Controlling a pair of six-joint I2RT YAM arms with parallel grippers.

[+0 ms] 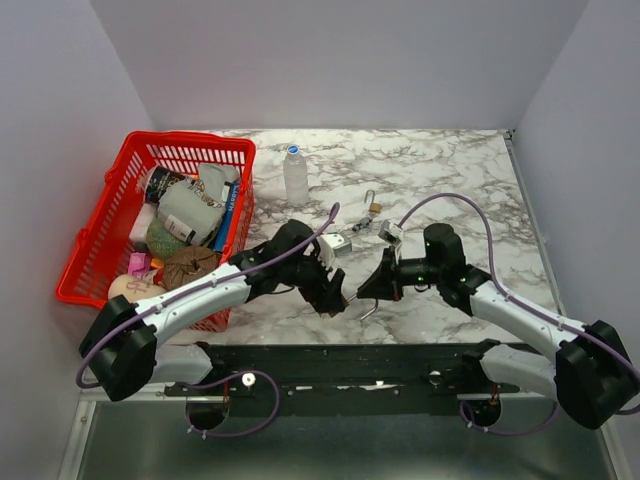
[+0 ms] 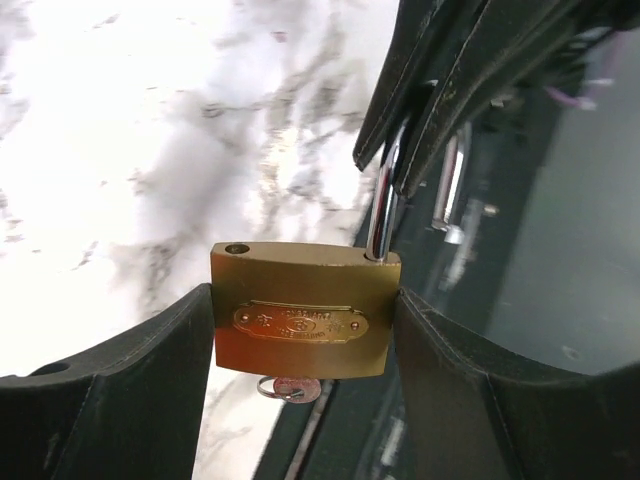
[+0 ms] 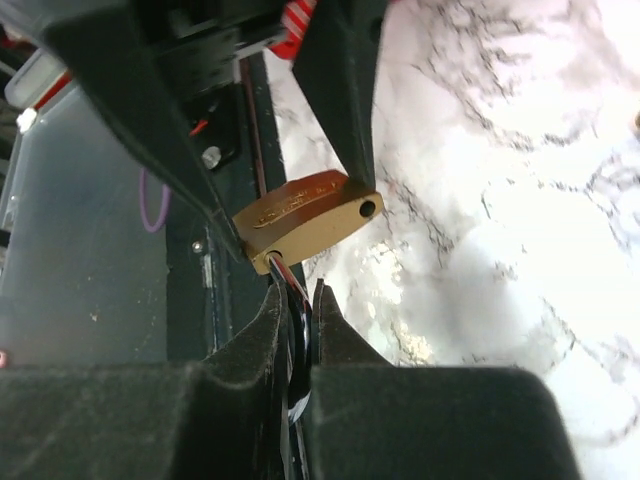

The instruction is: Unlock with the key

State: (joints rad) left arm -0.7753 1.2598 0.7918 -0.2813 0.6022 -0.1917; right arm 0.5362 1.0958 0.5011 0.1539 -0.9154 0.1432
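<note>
Left wrist view shows the left gripper (image 2: 305, 335) clamping the brass padlock (image 2: 300, 300), right of the red basket (image 1: 90, 250), with the key (image 2: 288, 388) in its underside. The right gripper (image 3: 297, 300) pinches the shackle (image 2: 378, 215); its free leg looks already out, so unlocking seems nearly finished.

White marble-patterned table (image 1: 450, 170); a red basket (image 1: 190, 150) stands at the left of the frame; a clear bottle (image 1: 296, 178) upright at upper centre; a small padlock (image 1: 373, 207) lies near its right.
</note>
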